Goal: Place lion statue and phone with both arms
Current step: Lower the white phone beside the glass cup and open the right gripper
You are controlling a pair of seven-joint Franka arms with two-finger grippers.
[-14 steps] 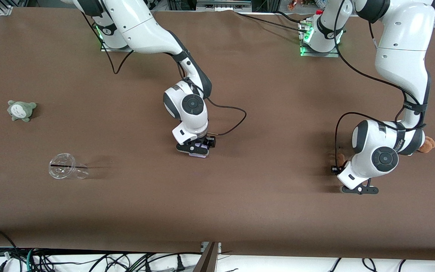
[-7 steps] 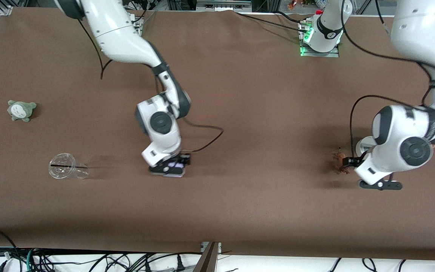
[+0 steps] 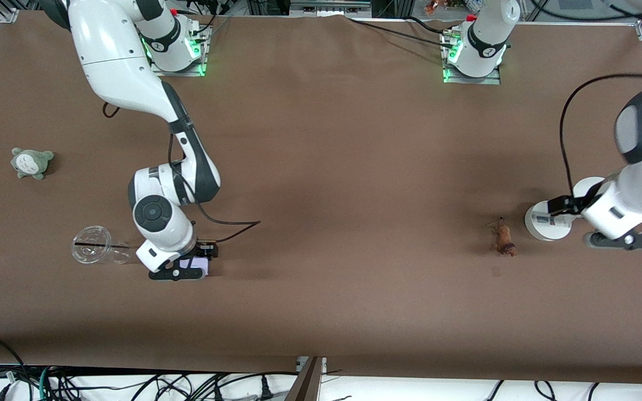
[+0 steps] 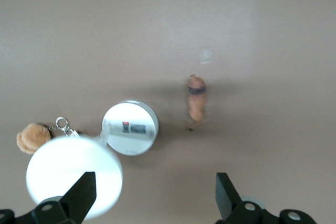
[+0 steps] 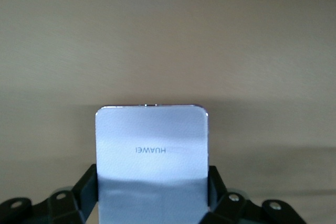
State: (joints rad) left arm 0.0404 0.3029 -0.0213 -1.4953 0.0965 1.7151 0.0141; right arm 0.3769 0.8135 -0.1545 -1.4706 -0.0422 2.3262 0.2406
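While your right gripper [image 3: 187, 266] hangs low over the table [image 3: 354, 167] just beside the clear plastic cup [image 3: 98, 245], its jaws are clamped on the two long edges of the phone [image 5: 152, 153]. In the right wrist view you can read the brand lettering across the phone's pale lavender face, and the black fingers [image 5: 86, 184] press against both of its sides. From the front you see only a small pale corner of the phone under the hand.

The cup stands upright toward the right arm's end of the table, with a thin dark line across its mouth; you can see nothing else inside it. A grey-green plush creature [image 3: 31, 162] sits farther from the front camera than the cup, well apart from it.

Your left gripper [image 4: 152, 203] is up over the left arm's end of the table with its jaws spread wide and nothing between them. Below it the lion statue [image 3: 504, 238] lies on the bare cloth, clear of the gripper, near the white round stand [image 3: 546, 223] without touching it. The left wrist view shows the stand's two discs [image 4: 100, 150] side by side, and a small orange-brown plush toy [image 4: 32, 137] with a metal clasp just beside the larger disc.
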